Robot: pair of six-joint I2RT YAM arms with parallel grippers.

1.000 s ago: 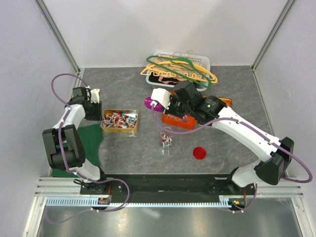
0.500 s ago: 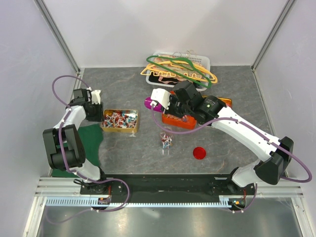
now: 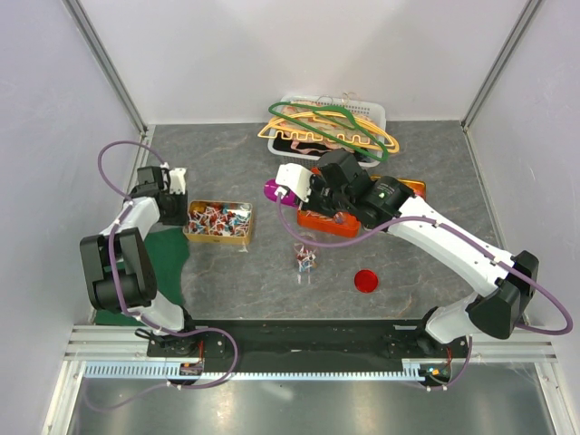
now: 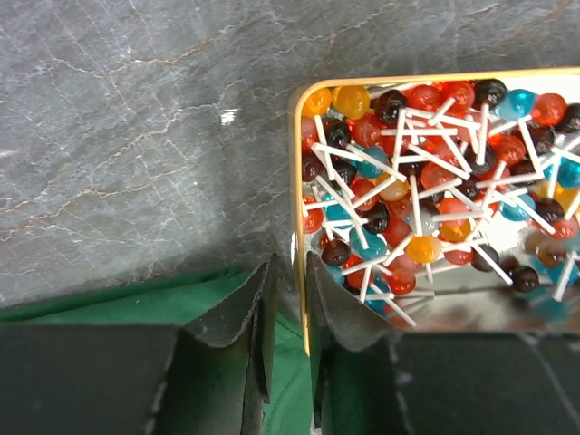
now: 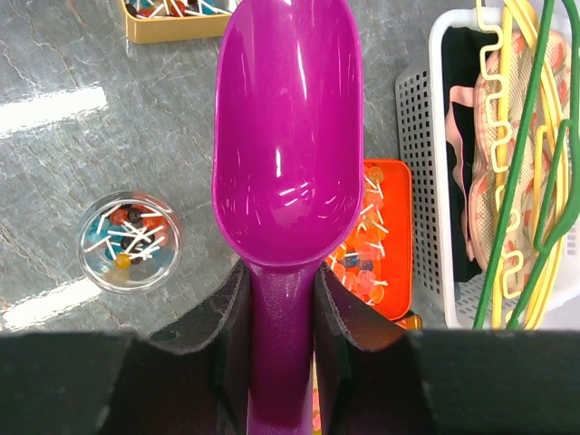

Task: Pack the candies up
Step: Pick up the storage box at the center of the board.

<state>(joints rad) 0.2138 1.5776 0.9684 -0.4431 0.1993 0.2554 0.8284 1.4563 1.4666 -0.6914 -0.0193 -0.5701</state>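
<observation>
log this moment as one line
left gripper astride gold tin wall, grip unclear | right gripper shut on empty purple scoop | glass jar holds few lollipops

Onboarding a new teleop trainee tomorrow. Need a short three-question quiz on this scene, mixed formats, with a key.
1. The left gripper straddles a wall of: A) the gold tin of candies, B) the orange tray, C) the white basket.
2. True or false: the purple scoop held in the right gripper is loaded with candies.
3. In the top view, name the round thing lying right of the glass jar.
Key: 1 A; 2 false, it is empty; 3 the red lid.
</observation>
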